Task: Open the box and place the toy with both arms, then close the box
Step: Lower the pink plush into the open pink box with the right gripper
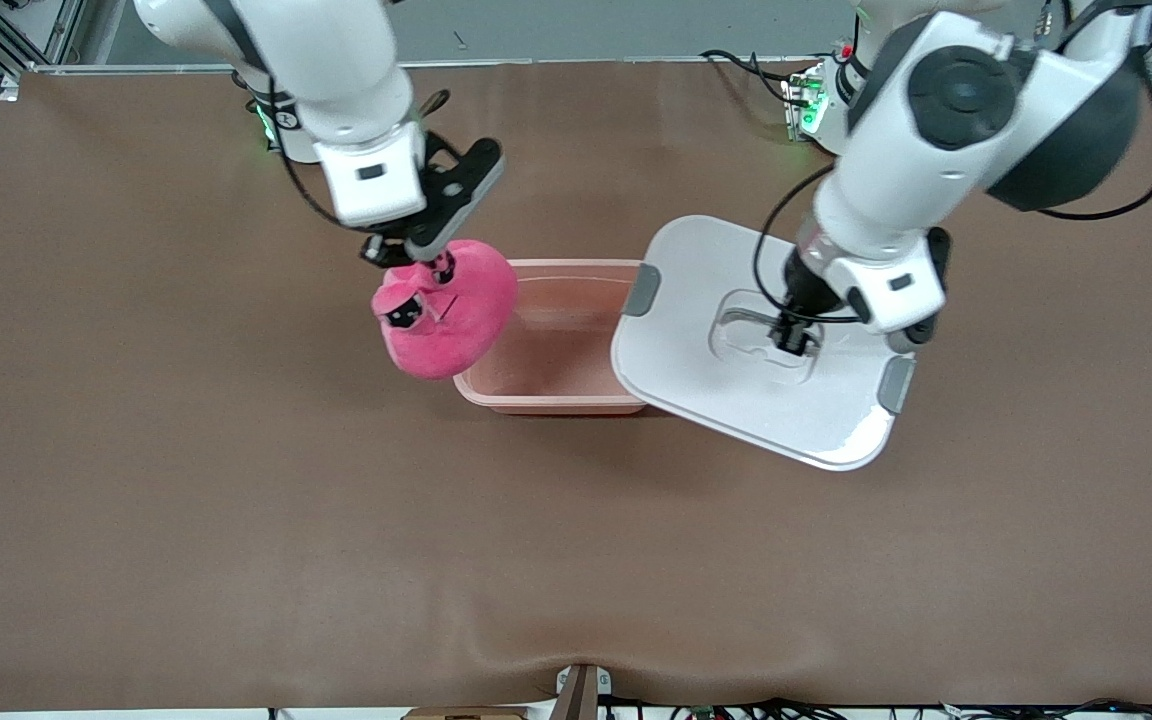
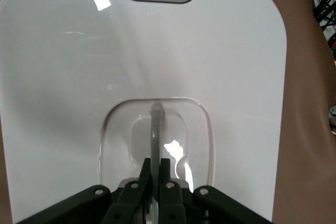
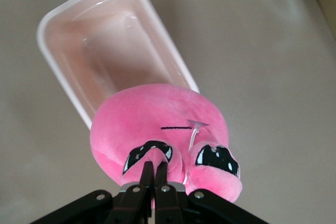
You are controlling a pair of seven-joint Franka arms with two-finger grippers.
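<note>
Jaws, both grippers: closed on a load. Right gripper (image 1: 416,262), pinched tight on the face end of the toy (image 1: 451,310), which hangs clear of the table, partly over the rim of the box (image 1: 576,268) at the end toward the right arm and partly outside it. Left gripper (image 1: 794,338), clamped on the clear handle (image 2: 156,129) recessed in the top of the lid (image 1: 696,290); the lid is off the box, held tilted in the air, its one end overlapping the box's end toward the left arm, the rest of it over the table (image 1: 136,480). Two grey clips (image 1: 642,290) ride on the lid's short ends. Box: pale pink tub, open, seated on the table between the two arms, nothing visible inside it. Toy: bright pink plush, dark eye patches showing in the right wrist view, body drooping below the grip. Step in hand, as judged: the placing of the toy, with the opening done and the closing not yet begun. Next move, as judged: carry the toy toward the middle of the tub, lower it below the rim, and release only once the plush sits inside, since it now straddles the edge and could drop on the wall. The lid should be kept up and aside meanwhile, then squared over the tub for closing.
</note>
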